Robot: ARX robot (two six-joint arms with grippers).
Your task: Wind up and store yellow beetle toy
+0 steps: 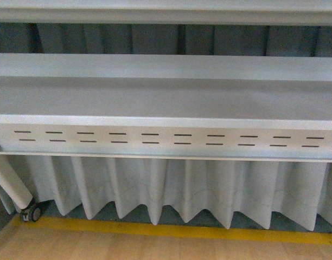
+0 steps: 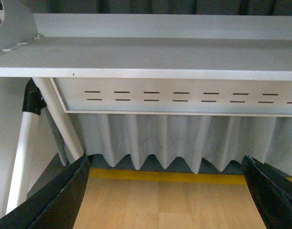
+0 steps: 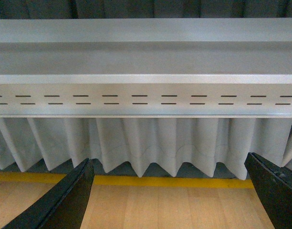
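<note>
The yellow beetle toy is out of view in all three views. My left gripper (image 2: 167,200) is open, its black fingers (image 2: 60,200) spread wide over bare wooden floor with nothing between them. In the right wrist view my right gripper (image 3: 170,202) is likewise open, black fingers (image 3: 65,202) far apart above the same floor. Neither arm shows in the front view.
A grey metal shelf (image 1: 166,100) with a slotted front panel (image 1: 155,142) runs across all views. A pleated white curtain (image 1: 171,187) hangs below it, above a yellow floor line (image 1: 171,232). A white frame leg with a caster (image 1: 31,213) stands at the left.
</note>
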